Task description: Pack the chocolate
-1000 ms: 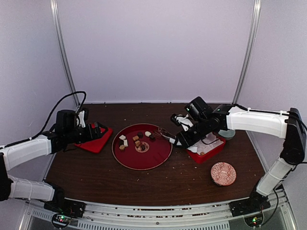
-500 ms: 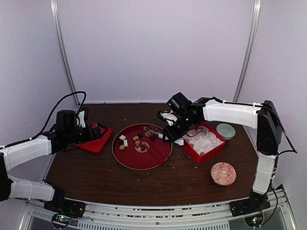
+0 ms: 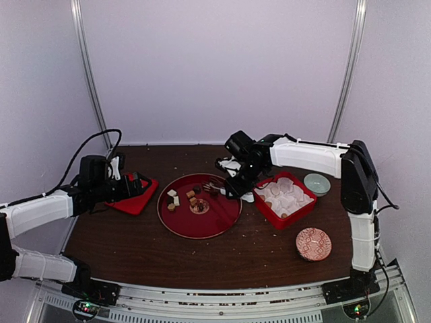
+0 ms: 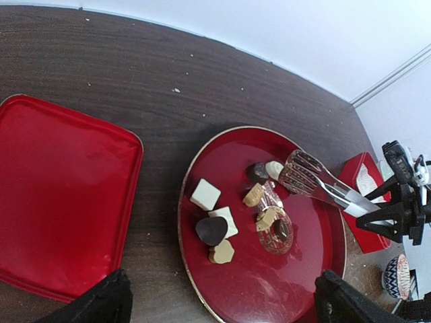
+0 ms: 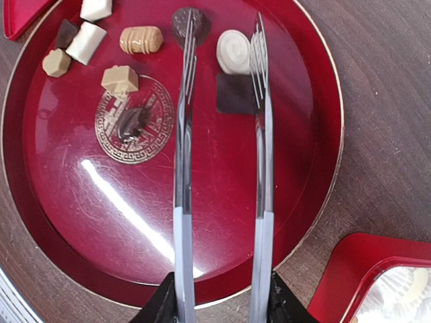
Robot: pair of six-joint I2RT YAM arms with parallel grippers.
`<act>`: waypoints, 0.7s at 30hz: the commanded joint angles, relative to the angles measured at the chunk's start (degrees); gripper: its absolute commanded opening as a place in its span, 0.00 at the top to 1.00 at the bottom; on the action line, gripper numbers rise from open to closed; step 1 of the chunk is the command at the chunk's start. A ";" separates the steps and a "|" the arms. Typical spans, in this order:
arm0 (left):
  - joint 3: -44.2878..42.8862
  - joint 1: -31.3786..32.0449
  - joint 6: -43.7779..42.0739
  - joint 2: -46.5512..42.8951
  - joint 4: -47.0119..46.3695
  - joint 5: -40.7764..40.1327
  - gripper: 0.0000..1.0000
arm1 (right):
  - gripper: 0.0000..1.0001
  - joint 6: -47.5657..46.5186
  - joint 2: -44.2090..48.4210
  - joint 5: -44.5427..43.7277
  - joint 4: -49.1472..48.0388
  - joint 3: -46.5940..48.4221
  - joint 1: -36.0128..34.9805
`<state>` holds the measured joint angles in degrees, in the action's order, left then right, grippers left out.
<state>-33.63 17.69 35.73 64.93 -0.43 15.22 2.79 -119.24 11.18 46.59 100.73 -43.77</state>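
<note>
Round plate (image 5: 101,202) with a glossy red, lacquer-like finish that mirrors the light, and a thin gold rim. Tongs (image 5: 262,168) of bright polished metal. Table (image 4: 135,60) of dark, matt wood grain. Chocolates (image 5: 141,39) smooth and mostly matt. Square red lid (image 4: 60,195) smooth, plastic-looking, faintly shiny. Cups (image 5: 397,296) of crinkled white paper.

A dark brown table (image 3: 202,259) holds a big round red plate (image 3: 202,227) with a gold ring pattern (image 5: 151,145) in its middle. Metal tongs (image 5: 183,168) reach over the plate with their tips apart. A flat red tray (image 3: 138,202) lies to the left. On the right a red box (image 3: 291,218) holds white paper cups (image 3: 286,195). A pale green bowl (image 3: 316,183) sits just beside the box. A small patterned dish (image 3: 314,243) sits nearer the front.
</note>
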 commanded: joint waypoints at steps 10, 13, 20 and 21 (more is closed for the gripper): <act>0.54 0.32 -0.20 1.18 -4.13 -0.02 0.03 | 0.62 -1.72 -5.86 -1.07 4.68 9.49 1.41; 0.43 0.32 -0.24 1.54 -4.10 0.07 0.03 | 0.62 -1.98 -7.26 -0.15 5.90 11.46 1.34; 0.11 0.32 -0.39 1.78 -4.17 0.18 0.03 | 0.62 -3.37 -8.08 2.08 8.30 12.73 0.96; 0.02 0.32 -0.37 1.85 -4.18 0.23 0.03 | 0.62 -3.40 -7.97 2.05 8.59 12.66 0.96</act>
<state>-33.43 17.69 35.73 66.35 -1.69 15.25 0.60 -126.82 11.97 53.19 111.39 -42.61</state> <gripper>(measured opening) 0.971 0.380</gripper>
